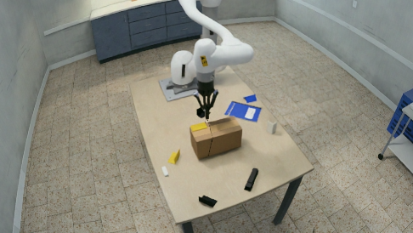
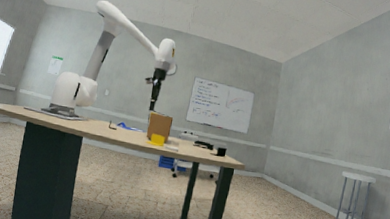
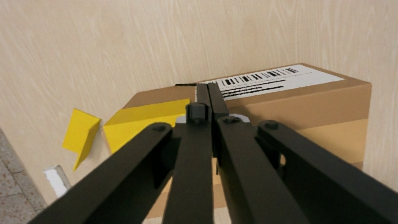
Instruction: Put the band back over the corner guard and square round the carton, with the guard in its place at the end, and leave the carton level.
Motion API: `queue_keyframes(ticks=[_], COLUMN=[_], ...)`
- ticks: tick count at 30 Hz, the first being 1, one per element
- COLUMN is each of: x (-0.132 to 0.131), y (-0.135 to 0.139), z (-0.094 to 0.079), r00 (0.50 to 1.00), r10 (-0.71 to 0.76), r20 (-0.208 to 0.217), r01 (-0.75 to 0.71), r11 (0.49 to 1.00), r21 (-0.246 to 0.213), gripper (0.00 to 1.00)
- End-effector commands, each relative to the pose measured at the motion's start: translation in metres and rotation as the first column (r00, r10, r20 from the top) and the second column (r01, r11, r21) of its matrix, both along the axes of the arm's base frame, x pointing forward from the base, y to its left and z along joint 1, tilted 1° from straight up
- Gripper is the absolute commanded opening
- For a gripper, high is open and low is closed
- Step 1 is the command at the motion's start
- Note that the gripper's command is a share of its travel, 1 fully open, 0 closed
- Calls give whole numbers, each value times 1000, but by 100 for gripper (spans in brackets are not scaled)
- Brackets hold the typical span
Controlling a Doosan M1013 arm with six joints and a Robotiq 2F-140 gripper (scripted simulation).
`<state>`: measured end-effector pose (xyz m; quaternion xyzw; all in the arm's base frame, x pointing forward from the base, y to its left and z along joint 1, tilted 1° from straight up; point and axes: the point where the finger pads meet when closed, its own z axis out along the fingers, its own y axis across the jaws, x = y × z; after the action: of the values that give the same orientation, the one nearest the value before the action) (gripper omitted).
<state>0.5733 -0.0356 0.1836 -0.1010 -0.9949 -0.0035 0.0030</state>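
Observation:
The brown carton [image 1: 217, 138] stands level near the middle of the table; it also shows in the exterior view [image 2: 159, 127] and in the wrist view [image 3: 300, 105], with a barcode label on its far side. A yellow corner guard [image 1: 198, 127] lies on its top left end, also in the wrist view [image 3: 145, 125]. The thin black band runs down the carton's front, right of the guard. My gripper [image 1: 206, 116] hangs just above the top's far edge, shut on the band [image 3: 185, 84], which runs up to the fingertips [image 3: 202, 95].
A second yellow wedge [image 1: 174, 157] and a small white block [image 1: 165, 171] lie left of the carton. A blue folder [image 1: 243, 111], a blue card [image 1: 250, 99] and a white block [image 1: 271, 127] lie to the right. Black parts [image 1: 251, 179] [image 1: 207, 201] lie near the front edge.

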Motion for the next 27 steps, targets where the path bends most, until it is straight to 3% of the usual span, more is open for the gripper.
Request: queue_keyframes(ticks=[1,27], x=[0,-1], y=[-3,-49], z=[1,0], r00=[1000,1000], r10=[0,0], r20=[1,1], r01=[0,0], r11=[1000,1000], r21=[0,0], gripper=[10,10])
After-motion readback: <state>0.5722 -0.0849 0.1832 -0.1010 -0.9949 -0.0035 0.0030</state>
